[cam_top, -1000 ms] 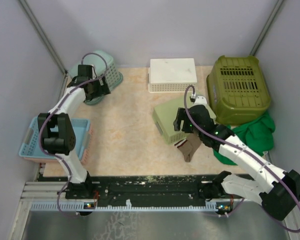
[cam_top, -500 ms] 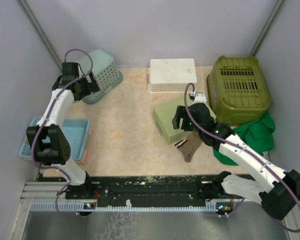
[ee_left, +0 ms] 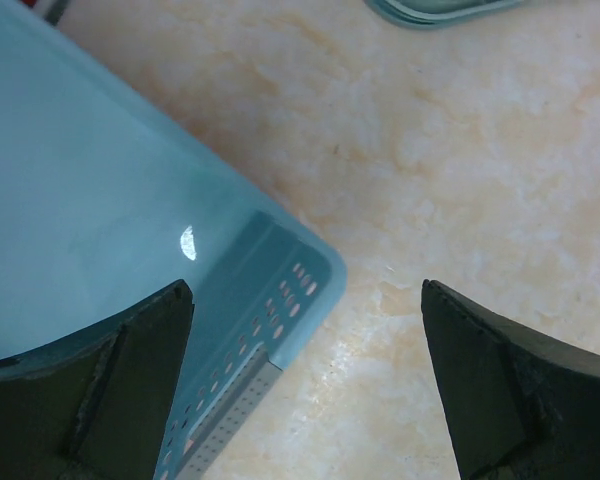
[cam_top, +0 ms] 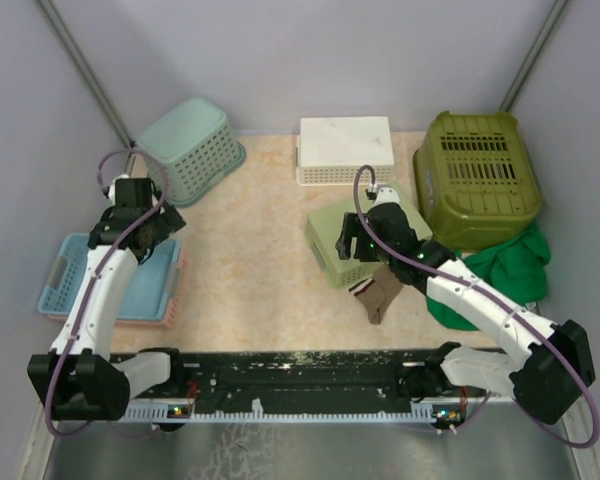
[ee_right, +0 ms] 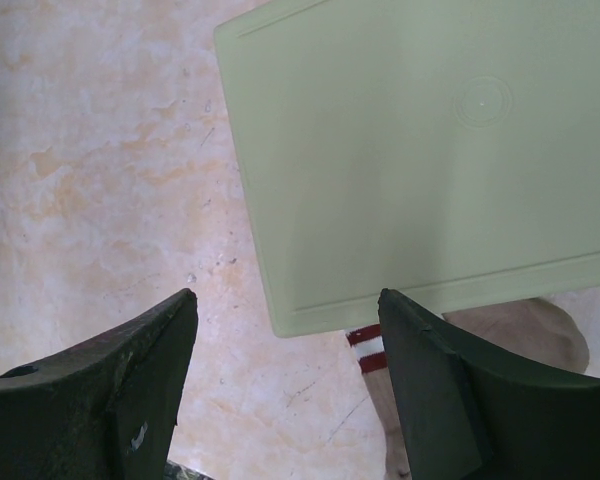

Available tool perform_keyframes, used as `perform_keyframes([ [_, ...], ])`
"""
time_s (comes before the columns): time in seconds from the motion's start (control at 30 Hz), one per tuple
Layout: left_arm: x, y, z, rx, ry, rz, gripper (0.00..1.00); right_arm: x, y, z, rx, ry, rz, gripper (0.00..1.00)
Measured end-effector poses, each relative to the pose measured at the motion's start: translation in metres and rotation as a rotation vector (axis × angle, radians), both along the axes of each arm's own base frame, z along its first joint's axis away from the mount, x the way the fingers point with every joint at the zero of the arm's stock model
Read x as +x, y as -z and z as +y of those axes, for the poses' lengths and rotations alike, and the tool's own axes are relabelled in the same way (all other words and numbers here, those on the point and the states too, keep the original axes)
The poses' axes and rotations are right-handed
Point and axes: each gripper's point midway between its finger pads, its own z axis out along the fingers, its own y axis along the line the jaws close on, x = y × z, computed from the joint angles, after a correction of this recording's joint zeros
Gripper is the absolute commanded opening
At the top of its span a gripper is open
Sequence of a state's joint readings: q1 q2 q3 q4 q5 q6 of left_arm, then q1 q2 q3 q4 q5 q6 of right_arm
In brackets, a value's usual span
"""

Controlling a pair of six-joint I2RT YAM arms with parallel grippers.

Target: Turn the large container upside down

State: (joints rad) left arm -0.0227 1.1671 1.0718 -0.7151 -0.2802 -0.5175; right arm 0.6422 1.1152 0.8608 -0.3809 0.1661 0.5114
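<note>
1. The teal basket (cam_top: 188, 148) stands at the far left corner of the table (cam_top: 260, 270), bottom side up and rim down. The left wrist view catches only a sliver of its rim (ee_left: 435, 10) at the top edge.
2. The left gripper (cam_top: 152, 228) hangs near that basket but apart from it, over the far right corner of a blue tray (cam_top: 65, 285). Its fingers are spread wide with nothing between them; the left wrist view shows only the tray corner (ee_left: 280, 290) and bare tabletop below.
3. The right gripper (cam_top: 355, 245) hovers above the near left corner of a pale green box (cam_top: 332, 232) right of centre. Its jaws are wide apart and hold nothing; the box's flat face (ee_right: 430, 150) lies under them.
4. A brown item with a red-and-white stripe (ee_right: 520, 330) pokes out from the box's near edge.
5. A white basket (cam_top: 345, 150) sits far centre. An olive basket (cam_top: 477, 175) sits bottom up at far right, with a green cloth (cam_top: 505, 270) just near of it.
</note>
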Motion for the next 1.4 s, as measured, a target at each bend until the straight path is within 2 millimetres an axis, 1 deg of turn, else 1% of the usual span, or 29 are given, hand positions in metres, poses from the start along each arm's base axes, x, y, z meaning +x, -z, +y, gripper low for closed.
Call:
perform_keyframes([
  [0.07,-0.007,0.006,0.009,0.020,-0.058,0.007,1.00,0.000,0.001,0.002,0.001,-0.009,0.003,0.73],
  [0.2,-0.012,0.032,0.021,0.038,-0.161,0.077,1.00,0.001,0.000,0.003,0.009,-0.013,-0.003,0.73],
  [0.3,-0.010,0.045,0.032,0.037,-0.244,0.110,0.95,0.001,-0.001,0.003,0.011,-0.012,-0.007,0.73],
  [0.4,-0.006,0.052,0.050,0.040,-0.371,0.145,0.89,0.000,-0.005,0.001,0.018,-0.009,-0.021,0.73],
  [0.5,0.005,0.058,0.067,0.035,-0.468,0.169,0.77,-0.005,-0.007,-0.005,0.022,-0.002,-0.035,0.73],
  [0.57,0.008,0.065,0.073,0.025,-0.507,0.190,0.65,-0.007,-0.008,-0.007,0.023,0.002,-0.042,0.73],
  [0.6,0.009,0.069,0.074,0.018,-0.522,0.204,0.59,-0.008,-0.008,-0.008,0.023,0.005,-0.044,0.73],
  [0.63,0.008,0.075,0.074,0.012,-0.532,0.223,0.51,-0.008,-0.008,-0.010,0.022,0.008,-0.046,0.73],
  [0.7,0.006,0.080,0.072,-0.010,-0.541,0.240,0.39,-0.010,-0.008,-0.012,0.017,0.013,-0.043,0.73],
  [0.73,0.006,0.080,0.070,-0.023,-0.539,0.243,0.34,-0.010,-0.008,-0.012,0.017,0.015,-0.043,0.73],
  [0.77,0.004,0.080,0.067,-0.034,-0.538,0.249,0.31,-0.011,-0.007,-0.013,0.016,0.016,-0.043,0.73],
  [0.8,0.003,0.080,0.063,-0.052,-0.529,0.256,0.26,-0.012,-0.006,-0.014,0.015,0.018,-0.042,0.73],
  [0.83,0.001,0.078,0.059,-0.064,-0.521,0.258,0.24,-0.013,-0.004,-0.015,0.013,0.020,-0.040,0.73],
  [0.87,0.000,0.075,0.054,-0.077,-0.509,0.255,0.18,-0.013,-0.002,-0.016,0.009,0.021,-0.037,0.73],
  [0.93,-0.006,0.066,0.044,-0.098,-0.486,0.231,0.08,-0.014,0.002,-0.017,0.007,0.022,-0.028,0.73],
  [0.97,-0.011,0.060,0.036,-0.110,-0.465,0.219,0.02,-0.015,0.003,-0.017,0.006,0.023,-0.023,0.73],
  [1.0,-0.016,0.055,0.028,-0.119,-0.445,0.208,0.00,-0.015,0.004,-0.016,0.007,0.022,-0.021,0.73],
  [1.1,-0.029,0.042,0.007,-0.130,-0.365,0.173,0.00,-0.013,0.008,-0.012,0.009,0.011,-0.011,0.73],
  [1.17,-0.034,0.035,-0.002,-0.137,-0.325,0.153,0.00,-0.012,0.011,-0.008,0.009,0.002,0.000,0.73],
  [1.33,-0.046,0.022,0.001,-0.110,-0.307,0.143,0.00,-0.011,0.017,-0.005,0.007,-0.010,0.016,0.73],
  [1.4,-0.050,0.008,0.003,-0.080,-0.295,0.139,0.00,-0.011,0.016,-0.005,0.009,-0.010,0.014,0.73],
])
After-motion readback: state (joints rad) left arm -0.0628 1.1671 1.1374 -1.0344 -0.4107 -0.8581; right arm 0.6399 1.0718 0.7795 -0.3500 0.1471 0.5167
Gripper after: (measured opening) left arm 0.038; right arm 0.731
